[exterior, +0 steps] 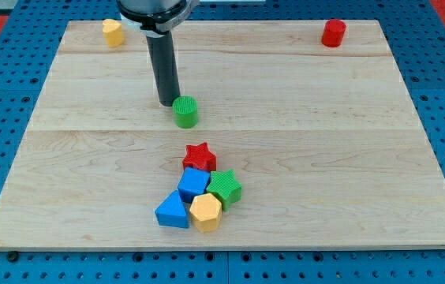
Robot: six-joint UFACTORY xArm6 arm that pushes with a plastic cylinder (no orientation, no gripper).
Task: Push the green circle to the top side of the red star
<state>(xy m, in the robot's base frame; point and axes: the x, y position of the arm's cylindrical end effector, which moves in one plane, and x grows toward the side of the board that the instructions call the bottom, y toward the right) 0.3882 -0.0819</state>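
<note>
The green circle stands on the wooden board, above the red star with a gap between them. My tip is just left of the green circle, close to or touching its upper left side. The red star sits at the top of a cluster of blocks near the view's bottom centre.
Below the red star lie a blue cube, a green star, a blue triangle and a yellow hexagon. A yellow block is at the top left, a red cylinder at the top right. The board's edge runs along the bottom.
</note>
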